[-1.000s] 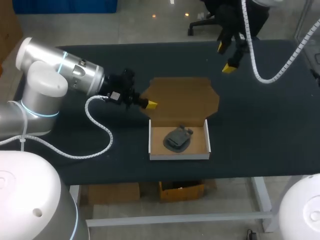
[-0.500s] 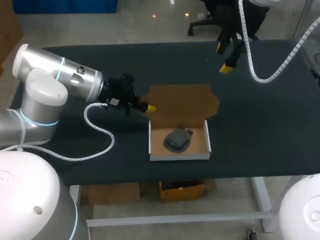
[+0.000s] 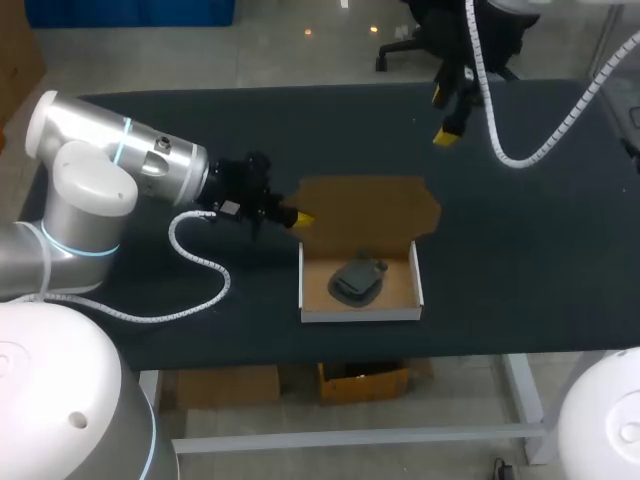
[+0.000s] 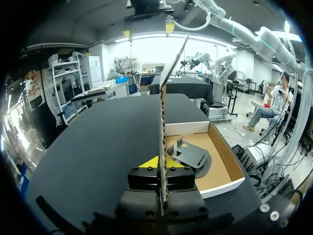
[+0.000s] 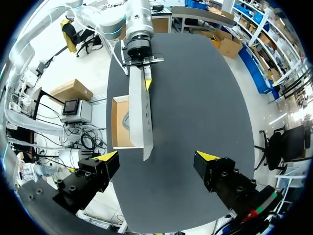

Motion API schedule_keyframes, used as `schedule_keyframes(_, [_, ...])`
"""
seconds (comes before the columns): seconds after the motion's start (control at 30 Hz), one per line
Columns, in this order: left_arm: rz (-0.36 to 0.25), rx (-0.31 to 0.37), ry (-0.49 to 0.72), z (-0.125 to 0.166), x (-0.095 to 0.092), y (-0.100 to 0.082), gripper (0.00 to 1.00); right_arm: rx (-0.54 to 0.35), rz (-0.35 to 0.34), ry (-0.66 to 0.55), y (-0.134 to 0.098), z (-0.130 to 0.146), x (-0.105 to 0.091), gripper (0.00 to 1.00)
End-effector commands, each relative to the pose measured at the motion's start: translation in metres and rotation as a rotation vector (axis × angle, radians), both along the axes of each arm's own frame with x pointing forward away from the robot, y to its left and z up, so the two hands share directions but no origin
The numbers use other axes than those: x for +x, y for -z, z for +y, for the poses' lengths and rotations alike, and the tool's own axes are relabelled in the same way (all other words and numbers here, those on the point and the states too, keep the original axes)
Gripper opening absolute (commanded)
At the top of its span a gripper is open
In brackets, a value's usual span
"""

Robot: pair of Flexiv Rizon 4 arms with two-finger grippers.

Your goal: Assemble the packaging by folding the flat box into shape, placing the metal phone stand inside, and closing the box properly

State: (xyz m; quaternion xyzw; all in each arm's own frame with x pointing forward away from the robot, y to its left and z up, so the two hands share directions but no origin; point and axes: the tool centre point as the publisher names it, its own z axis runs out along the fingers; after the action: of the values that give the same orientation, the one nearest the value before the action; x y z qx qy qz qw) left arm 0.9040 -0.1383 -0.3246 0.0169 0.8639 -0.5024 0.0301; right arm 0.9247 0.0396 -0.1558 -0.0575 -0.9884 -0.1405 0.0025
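1. Dark matte worktop (image 3: 520, 260) fills the head view. One arm comes in over it from the left side and the other from the far right corner.
2. Close to the worktop's near edge sits the cardboard mailer box (image 3: 360, 313), white outside and brown inside, with its shallow tray open upward.
3. The dark grey metal phone stand (image 3: 355, 280) lies inside the tray, roughly in the middle of its floor. The left wrist view also shows it (image 4: 188, 155), in the tray just beyond that arm's fingers.
4. The box's broad brown lid (image 3: 370, 205) is raised off the worktop and hinged along the tray's far wall.
   - From the left wrist it appears edge-on, as a thin upright strip (image 4: 163, 98).
   - From the right wrist its white outer face (image 5: 141, 112) stands over the tray and hides part of it.
5. The left arm's fingers (image 3: 302, 216) are at the lid's left edge. In the left wrist view they (image 4: 152, 163) are pinched narrowly on the cardboard, with a yellow tip on each face of the lid.
6. The right arm's fingers (image 3: 447, 136) hang above the far side of the worktop, well apart from the box. In their own wrist view they (image 5: 206, 157) are spread wide and hold nothing.
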Motion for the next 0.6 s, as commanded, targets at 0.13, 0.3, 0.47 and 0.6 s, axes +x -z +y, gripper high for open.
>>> schedule_keyframes(0.13, [-0.031,-0.002,0.011,-0.0013,-0.0060,-0.0020,0.00,-0.015,-0.011,0.024,-0.0017,-0.0027,-0.0033,1.00])
schedule_keyframes(0.3, [-0.041,-0.001,0.018,-0.0021,-0.0076,-0.0001,0.00,-0.026,-0.030,0.041,-0.0009,-0.0021,-0.0056,1.00])
schedule_keyframes(0.47, [-0.046,0.000,0.019,-0.0016,-0.0082,0.0003,0.00,-0.038,-0.033,0.022,0.0020,0.0038,-0.0079,1.00])
schedule_keyframes(0.6, [-0.051,0.001,0.020,-0.0015,-0.0085,0.0003,0.00,-0.049,-0.034,0.018,0.0039,0.0068,-0.0093,1.00])
